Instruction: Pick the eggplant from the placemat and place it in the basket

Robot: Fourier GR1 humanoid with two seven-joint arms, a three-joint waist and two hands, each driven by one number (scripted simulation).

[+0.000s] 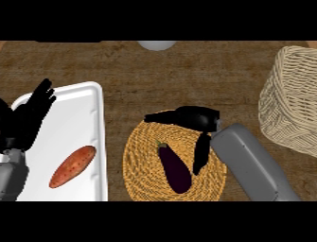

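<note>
Eggplant [175, 168] lies on woven placemat [141, 156], not yet gripped. Right hand [197, 119] hovers beside it, fingers relaxed, unclosed. Left hand [22, 116] rests open over white tray [84, 113] (sweet potato [73, 166] there). Risk: smooth skin slipping from off-center grasp; basket [302, 106] well apart.

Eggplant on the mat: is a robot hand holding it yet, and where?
No. The eggplant lies free on the placemat. The right hand is open just beside it, not curled round it. The left hand rests open, holding nothing.
</note>
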